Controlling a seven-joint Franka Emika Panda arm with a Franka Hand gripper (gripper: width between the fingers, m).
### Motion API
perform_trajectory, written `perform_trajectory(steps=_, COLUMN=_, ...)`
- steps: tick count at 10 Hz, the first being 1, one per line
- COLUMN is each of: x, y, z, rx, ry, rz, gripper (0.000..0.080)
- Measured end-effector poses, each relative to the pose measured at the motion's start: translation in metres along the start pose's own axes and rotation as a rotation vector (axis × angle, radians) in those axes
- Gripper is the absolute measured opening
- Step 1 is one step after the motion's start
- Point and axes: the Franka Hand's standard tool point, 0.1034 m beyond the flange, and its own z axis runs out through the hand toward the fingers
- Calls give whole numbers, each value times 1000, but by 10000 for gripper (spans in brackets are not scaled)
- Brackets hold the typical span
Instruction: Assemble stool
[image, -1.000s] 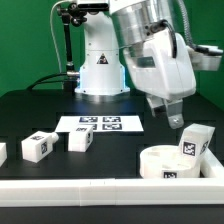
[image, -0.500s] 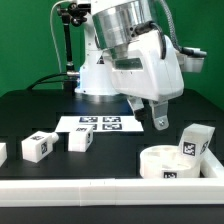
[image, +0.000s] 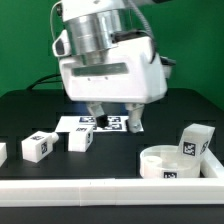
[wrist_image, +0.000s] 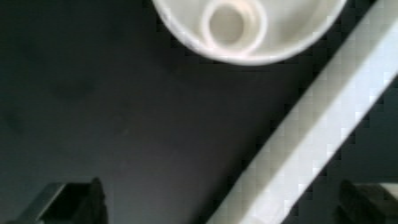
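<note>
Gripper (image: 115, 121) is hovering spread and empty, risking nudging small white blocky plastic leg (image: 80, 141) if descending off-centre.

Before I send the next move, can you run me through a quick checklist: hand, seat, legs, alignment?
1. Hand open and empty: ok. The fingers stand apart with nothing between them.
2. Seat lying flat: ok. It is at the exterior view's right, close to the front rail.
3. Right leg in the seat: ok. It stands tilted in the seat's right side.
4. Two left legs apart from each other: ok.
5. Hand lined up over a part: not ok. The wrist view shows table and the white rail between the fingers, with the seat well off from them.
</note>
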Motion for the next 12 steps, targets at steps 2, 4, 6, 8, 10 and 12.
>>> perform_trajectory(steps=2, x=-2, y=0, z=1, rx=-6, ry=0, rz=-17, gripper=649)
perform_trajectory(steps=4, x=-3, y=4, z=7, rx=-55, ry=15, rz=-244, gripper=649)
perform_trajectory(steps=6, x=-7, y=10, z=13, rx=-148, ry=45, rz=-493, gripper=649)
perform_trajectory(steps=8, x=-3, y=16, z=16, rx=-157, ry=63, rz=-674, gripper=649)
perform_trajectory(steps=10, x=-3, y=16, z=16, rx=-158, ry=60, rz=-707, gripper=649)
perform_trajectory(steps=12, x=7, y=34, z=15, rx=-158, ry=70, rz=-718, gripper=649)
